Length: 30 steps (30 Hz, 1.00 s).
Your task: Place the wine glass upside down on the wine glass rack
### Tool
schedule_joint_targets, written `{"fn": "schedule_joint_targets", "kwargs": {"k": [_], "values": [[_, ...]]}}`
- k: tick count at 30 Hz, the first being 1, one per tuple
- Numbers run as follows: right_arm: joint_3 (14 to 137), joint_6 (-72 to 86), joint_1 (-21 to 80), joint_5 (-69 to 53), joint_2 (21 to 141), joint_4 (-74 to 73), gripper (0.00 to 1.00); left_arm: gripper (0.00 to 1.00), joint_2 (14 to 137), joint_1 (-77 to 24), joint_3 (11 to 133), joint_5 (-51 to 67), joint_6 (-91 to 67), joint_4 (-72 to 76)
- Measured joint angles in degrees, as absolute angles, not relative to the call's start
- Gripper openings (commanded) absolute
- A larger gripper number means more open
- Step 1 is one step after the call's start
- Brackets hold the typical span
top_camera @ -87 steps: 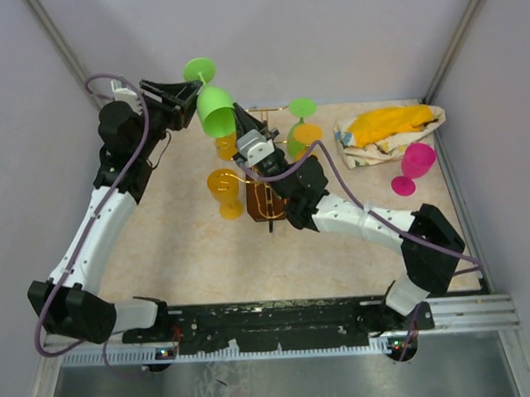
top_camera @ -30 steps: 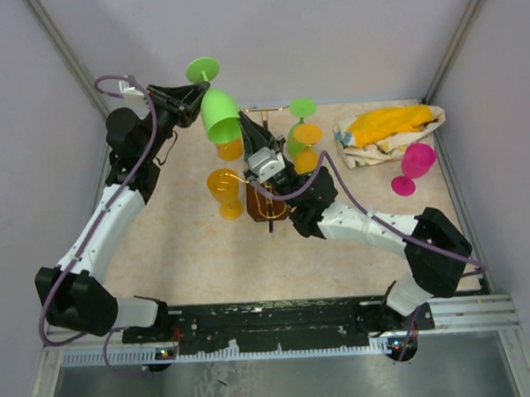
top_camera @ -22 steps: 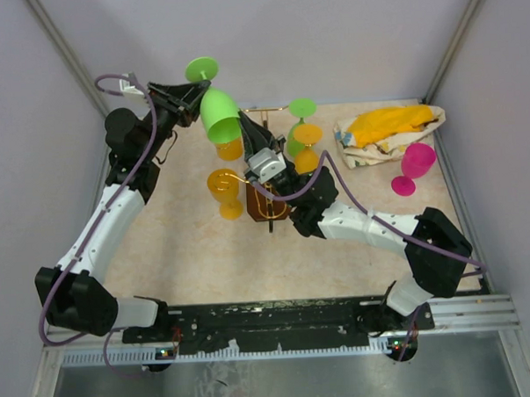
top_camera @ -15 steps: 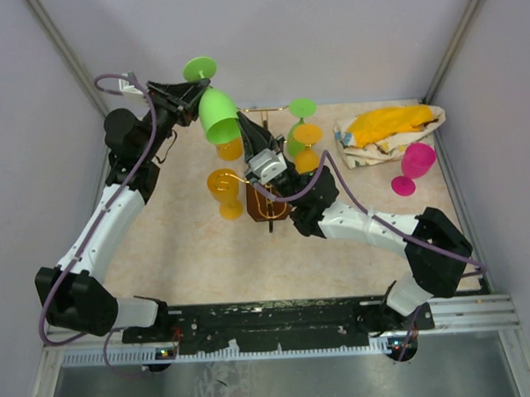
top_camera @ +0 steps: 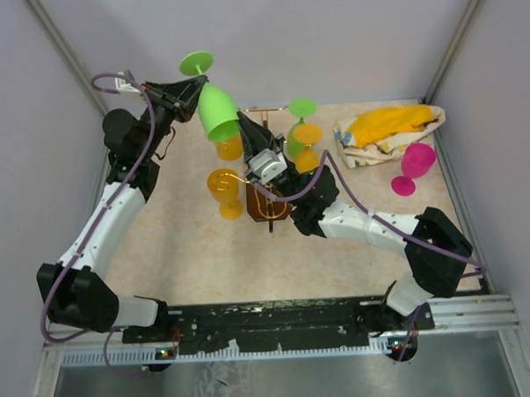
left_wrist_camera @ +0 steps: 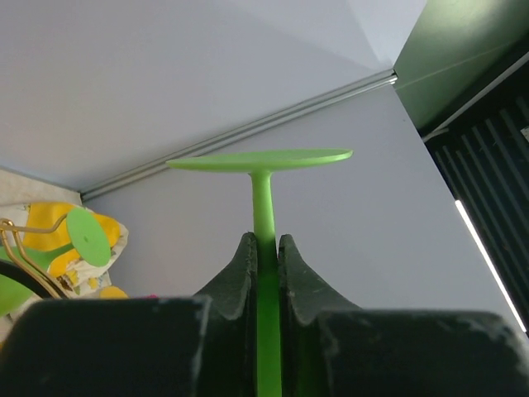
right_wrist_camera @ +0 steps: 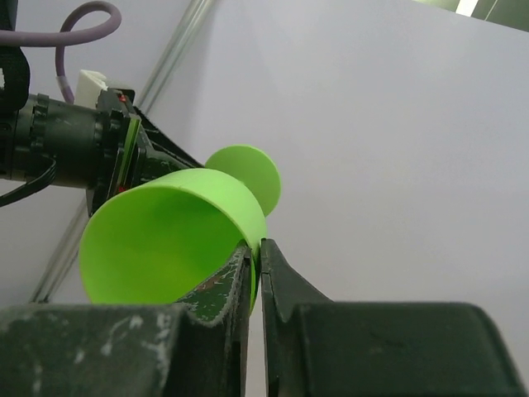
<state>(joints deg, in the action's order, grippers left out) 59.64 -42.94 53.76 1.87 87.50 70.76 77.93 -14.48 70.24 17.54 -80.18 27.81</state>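
Observation:
A lime green wine glass (top_camera: 215, 111) hangs in the air above the back left of the table, bowl mouth down and tilted, foot (top_camera: 196, 63) up. My left gripper (top_camera: 190, 87) is shut on its stem (left_wrist_camera: 264, 207), with the round foot (left_wrist_camera: 260, 159) above the fingertips. From below, my right gripper (top_camera: 242, 131) is shut on the bowl's rim, which sits pinched between its fingers (right_wrist_camera: 240, 269). The bowl (right_wrist_camera: 165, 240) opens toward the right wrist camera. The wine glass rack (top_camera: 267, 201), gold wire on a dark wooden base, stands just below and to the right, partly hidden by the right arm.
Orange (top_camera: 307, 135) and green (top_camera: 301, 106) glasses hang on the rack's far side. One orange glass (top_camera: 224, 191) stands left of the base, another (top_camera: 228, 148) behind it. A yellow patterned cloth (top_camera: 390, 131) and a pink glass (top_camera: 415, 166) lie at the back right.
The green glass has shifted slightly up and to the left, its foot a little higher. Both arms have also shifted a little; my left gripper, open before, has closed on the stem, and my right is still on the glass.

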Motion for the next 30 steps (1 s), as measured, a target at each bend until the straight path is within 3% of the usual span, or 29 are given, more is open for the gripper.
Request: {"fn": "schedule_joint_targets", "kwargs": {"k": [4, 11, 20, 30], "values": [[59.61, -42.85, 53.78, 1.98, 87.5, 70.15, 0.25, 0.02, 77.97, -14.35, 70.24, 17.5, -79.83, 30.41], [59.37, -42.89, 53.43, 4.56, 87.48, 68.99, 0.3, 0.0, 78.02, -13.65, 70.46, 19.88, -74.59, 33.65], [55.24, -42.87, 51.75, 7.88, 85.19, 66.24, 0.44, 0.0, 77.95, -10.9, 71.59, 20.64, -64.99, 35.57], [60.12, -34.79, 46.81, 17.04, 78.17, 48.82, 0.87, 0.02, 73.69, -9.85, 76.12, 26.74, -41.67, 33.26]]}}
